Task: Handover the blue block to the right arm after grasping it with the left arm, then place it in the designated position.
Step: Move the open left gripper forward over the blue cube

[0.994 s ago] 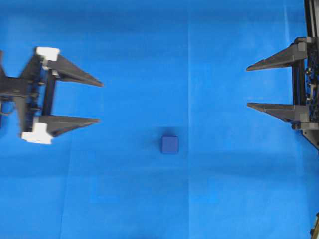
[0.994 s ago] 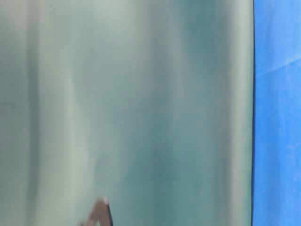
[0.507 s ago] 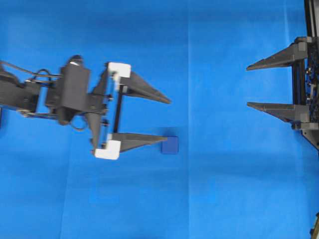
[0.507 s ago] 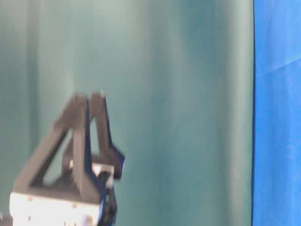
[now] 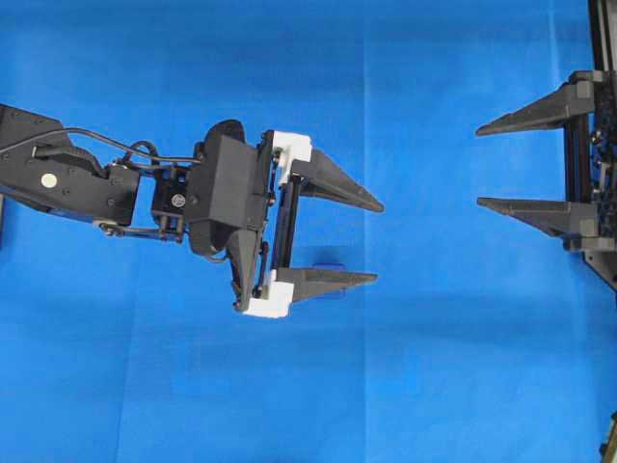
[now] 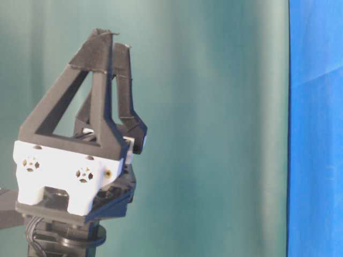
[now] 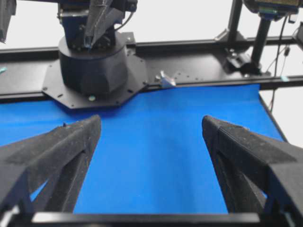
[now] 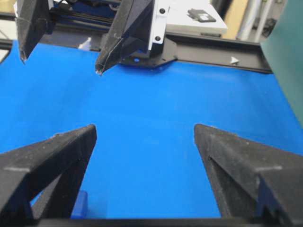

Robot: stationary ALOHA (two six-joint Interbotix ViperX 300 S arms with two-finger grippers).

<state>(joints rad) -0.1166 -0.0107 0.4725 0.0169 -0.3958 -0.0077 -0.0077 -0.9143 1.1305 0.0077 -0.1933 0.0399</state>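
Since a second ago my left pincer [image 5: 374,242] swung out over the block [image 5: 334,266], spread wide, its near finger hiding most of it; right pincer [image 5: 479,166] waited wide for the handover.

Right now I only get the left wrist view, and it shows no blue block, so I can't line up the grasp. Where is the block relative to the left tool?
Observer: In the overhead view the blue block only peeks out from under one finger of the left tool, the one nearer the bottom of that picture. It is not in the gap.
Operator: Is the right tool anywhere near it?
Observer: No. The right tool sits at the right edge of the overhead view, open, well apart from the block.
Operator: Does any other view catch the block?
Observer: The right wrist view does: it lies on the blue cloth in the bottom-left corner, partly behind that tool's own finger.
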